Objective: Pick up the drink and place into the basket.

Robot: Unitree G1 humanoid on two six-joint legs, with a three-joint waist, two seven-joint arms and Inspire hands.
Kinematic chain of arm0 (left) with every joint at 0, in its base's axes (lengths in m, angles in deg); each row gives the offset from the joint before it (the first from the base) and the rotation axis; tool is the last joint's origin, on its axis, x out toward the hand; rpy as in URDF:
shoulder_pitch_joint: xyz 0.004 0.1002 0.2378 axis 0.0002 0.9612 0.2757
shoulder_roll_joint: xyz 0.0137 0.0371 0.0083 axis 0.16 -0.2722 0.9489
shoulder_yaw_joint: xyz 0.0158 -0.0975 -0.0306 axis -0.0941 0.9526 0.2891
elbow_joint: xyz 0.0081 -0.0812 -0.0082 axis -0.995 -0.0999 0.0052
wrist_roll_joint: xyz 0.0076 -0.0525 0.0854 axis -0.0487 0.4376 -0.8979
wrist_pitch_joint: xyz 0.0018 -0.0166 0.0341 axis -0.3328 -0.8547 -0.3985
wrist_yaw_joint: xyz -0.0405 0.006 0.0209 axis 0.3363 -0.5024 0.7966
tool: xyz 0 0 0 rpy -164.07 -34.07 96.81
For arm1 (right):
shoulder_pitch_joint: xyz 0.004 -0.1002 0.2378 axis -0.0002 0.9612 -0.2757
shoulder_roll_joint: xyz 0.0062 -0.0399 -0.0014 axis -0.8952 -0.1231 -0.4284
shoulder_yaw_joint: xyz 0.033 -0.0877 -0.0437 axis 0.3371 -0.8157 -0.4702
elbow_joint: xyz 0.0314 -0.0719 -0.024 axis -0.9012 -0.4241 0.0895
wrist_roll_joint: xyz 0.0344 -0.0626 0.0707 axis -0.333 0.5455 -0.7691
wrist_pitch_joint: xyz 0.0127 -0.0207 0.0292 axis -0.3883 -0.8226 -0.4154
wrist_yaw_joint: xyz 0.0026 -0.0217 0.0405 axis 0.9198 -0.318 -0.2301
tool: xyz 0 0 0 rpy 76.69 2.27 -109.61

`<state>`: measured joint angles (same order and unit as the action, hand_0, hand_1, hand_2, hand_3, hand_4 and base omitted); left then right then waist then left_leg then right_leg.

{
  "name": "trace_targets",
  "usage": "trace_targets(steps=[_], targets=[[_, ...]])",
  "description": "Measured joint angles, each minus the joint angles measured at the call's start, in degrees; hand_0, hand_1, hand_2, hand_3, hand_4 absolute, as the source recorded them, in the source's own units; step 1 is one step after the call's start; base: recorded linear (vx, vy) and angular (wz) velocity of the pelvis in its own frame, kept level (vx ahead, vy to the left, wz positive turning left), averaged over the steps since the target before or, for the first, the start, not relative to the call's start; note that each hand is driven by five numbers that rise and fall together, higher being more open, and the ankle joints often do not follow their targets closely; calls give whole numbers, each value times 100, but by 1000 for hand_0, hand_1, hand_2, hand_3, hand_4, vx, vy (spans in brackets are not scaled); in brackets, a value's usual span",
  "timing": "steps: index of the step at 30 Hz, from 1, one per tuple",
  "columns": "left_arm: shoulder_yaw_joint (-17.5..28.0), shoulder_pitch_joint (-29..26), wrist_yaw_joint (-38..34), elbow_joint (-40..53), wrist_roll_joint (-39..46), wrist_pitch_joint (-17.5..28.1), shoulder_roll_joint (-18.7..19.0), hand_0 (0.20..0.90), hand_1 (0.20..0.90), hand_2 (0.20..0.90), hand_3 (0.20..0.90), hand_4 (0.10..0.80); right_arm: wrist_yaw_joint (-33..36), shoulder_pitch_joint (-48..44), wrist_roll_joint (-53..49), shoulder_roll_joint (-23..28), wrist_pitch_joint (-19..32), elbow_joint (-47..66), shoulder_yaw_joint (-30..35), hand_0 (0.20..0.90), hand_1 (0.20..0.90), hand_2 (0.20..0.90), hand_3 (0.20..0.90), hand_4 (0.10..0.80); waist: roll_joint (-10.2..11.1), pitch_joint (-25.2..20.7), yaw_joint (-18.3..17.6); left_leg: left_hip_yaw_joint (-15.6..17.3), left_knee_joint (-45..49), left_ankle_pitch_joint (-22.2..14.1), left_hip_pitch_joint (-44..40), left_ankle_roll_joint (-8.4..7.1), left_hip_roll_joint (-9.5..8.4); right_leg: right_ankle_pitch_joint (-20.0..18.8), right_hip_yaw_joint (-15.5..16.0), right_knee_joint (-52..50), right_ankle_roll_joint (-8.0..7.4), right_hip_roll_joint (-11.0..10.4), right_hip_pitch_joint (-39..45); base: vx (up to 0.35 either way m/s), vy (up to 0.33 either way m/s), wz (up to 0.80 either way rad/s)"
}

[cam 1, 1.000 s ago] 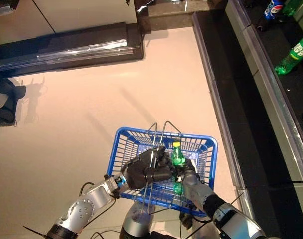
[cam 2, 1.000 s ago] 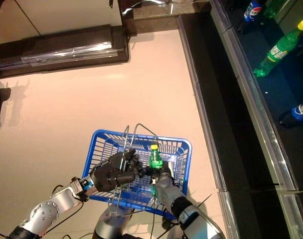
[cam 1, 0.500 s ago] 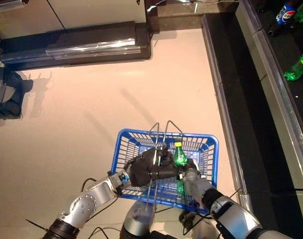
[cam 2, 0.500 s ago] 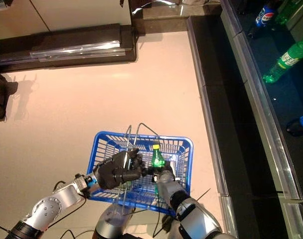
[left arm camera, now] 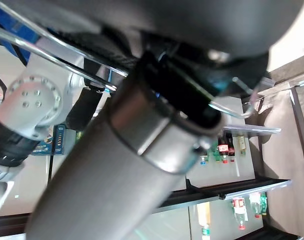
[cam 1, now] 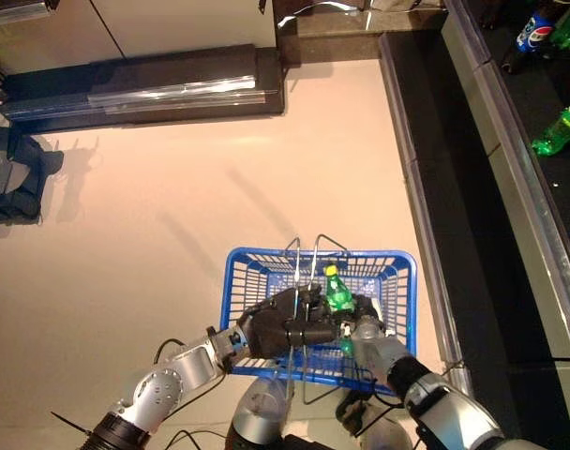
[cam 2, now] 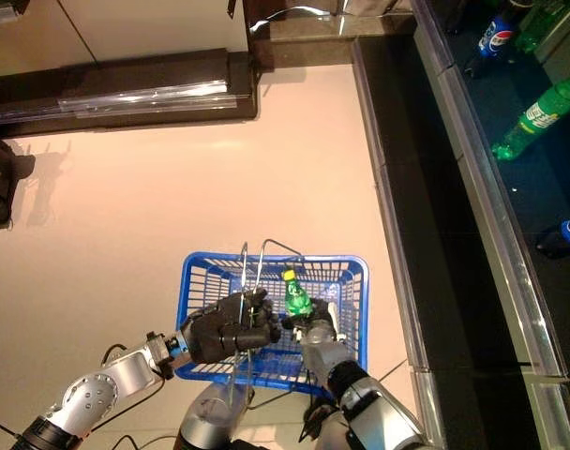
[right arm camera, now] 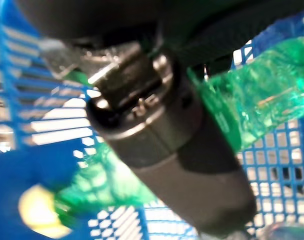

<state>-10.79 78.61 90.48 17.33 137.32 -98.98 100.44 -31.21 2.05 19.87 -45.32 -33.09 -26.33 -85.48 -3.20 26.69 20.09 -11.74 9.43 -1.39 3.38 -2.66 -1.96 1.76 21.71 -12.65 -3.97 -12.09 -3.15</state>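
Note:
A blue plastic basket (cam 1: pixel 403 281) hangs over the pink floor, carried by its two wire handles (cam 1: pixel 297 255). My left hand (cam 1: pixel 280 328) is curled round those handles (left arm camera: pixel 67 55) above the middle of the basket. A green drink bottle (cam 1: pixel 338 294) with a yellow cap (right arm camera: pixel 39 210) leans inside the basket's right half, cap up and tipped toward the left hand. My right hand (cam 1: pixel 367 336) is letting go of the bottle's lower body (right arm camera: pixel 262 100), with the thumb (right arm camera: pixel 177 150) across it. The bottle's base shows below the hand.
A long dark counter (cam 1: pixel 472 187) runs down the right side, with a green bottle (cam 1: pixel 559 122) and a cola bottle (cam 1: pixel 529 33) lying beyond its edge. A dark low platform (cam 1: pixel 144 84) lines the back. A black bag (cam 1: pixel 13 178) sits at far left.
The whole view has shifted a little. The bottle now leans more toward the left hand, being released inside the basket. The left hand keeps its hold on the handles.

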Motion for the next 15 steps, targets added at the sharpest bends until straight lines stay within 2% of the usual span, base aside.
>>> trace_targets(steps=[2,8,9,15], targets=[[150,75,-29,-11,32,-1,-7,300,300,300,200,100,192,187,287,144,-34,587,38,900,900,900,900,800,26,-10,-79,7,-12,-1,-5,2,-2,1,-8,6,-2,9,1,0,0,0],[382,277,-19,-1,56,60,-121,300,300,300,200,100,166,720,1009,295,-219,1937,352,900,900,900,900,800,104,-21,-312,56,-40,-6,-12,10,41,-1,-28,42,0,42,-1,3,-3,-1],[417,326,-19,11,73,101,-136,300,300,300,200,100,70,988,1162,421,-225,2529,442,900,900,900,900,800,111,-21,-326,142,-41,-8,-10,13,48,-2,-39,47,0,47,0,18,15,-5],[584,467,-19,17,173,260,-216,300,300,300,200,100,-516,1361,1857,818,-215,4030,538,900,900,900,900,800,223,-20,-578,352,-44,-22,-22,31,101,-12,-187,78,15,116,-6,31,29,-6]])
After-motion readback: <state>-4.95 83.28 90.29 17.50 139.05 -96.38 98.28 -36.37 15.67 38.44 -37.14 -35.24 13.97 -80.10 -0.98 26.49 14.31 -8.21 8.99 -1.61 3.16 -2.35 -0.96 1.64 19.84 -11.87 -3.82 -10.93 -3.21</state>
